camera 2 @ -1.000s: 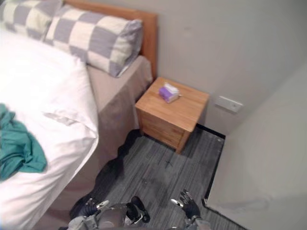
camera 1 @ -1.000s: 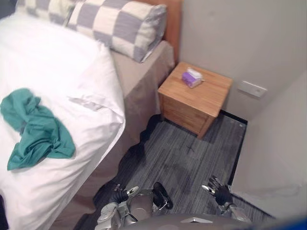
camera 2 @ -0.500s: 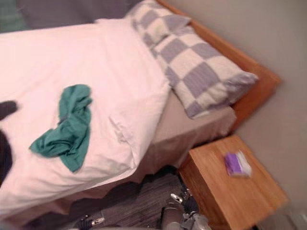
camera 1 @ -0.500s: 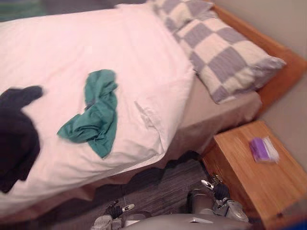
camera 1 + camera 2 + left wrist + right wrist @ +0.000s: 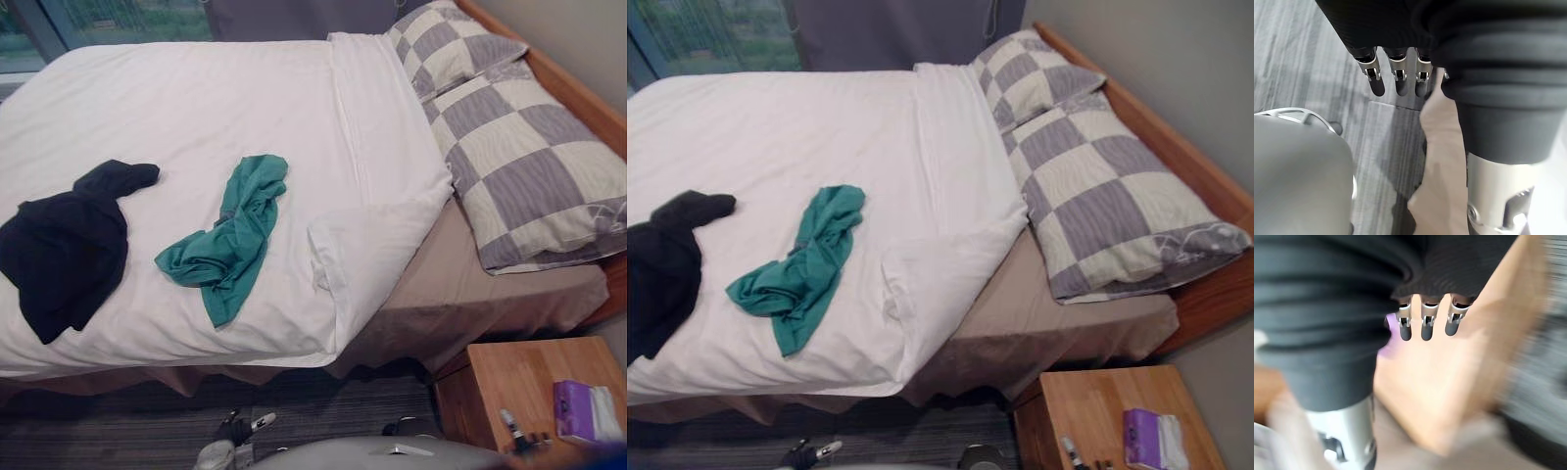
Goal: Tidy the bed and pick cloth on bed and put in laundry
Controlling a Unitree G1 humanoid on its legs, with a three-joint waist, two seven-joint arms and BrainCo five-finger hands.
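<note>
while left robot hand (image 5: 1396,78) hangs slack and empty, green cloth (image 5: 227,245) lies well apart.

Your 2 hands look alike: the left hand (image 5: 1399,81) and the right hand (image 5: 1425,327) show you silver fingers with dark rounded tips, a black ribbed cover (image 5: 1498,54), and a smooth silver-grey metal section (image 5: 1498,191) beside it.

Bare white duvet (image 5: 196,98) open across the far half of the bed (image 5: 490,294), crumpled teal cloth (image 5: 230,240) and black garment (image 5: 64,255) lying apart near its front edge, grey-and-cream checked pillows (image 5: 529,166) at the head, wooden nightstand (image 5: 505,387) blocking one end of the grey floor strip (image 5: 98,431)
</note>
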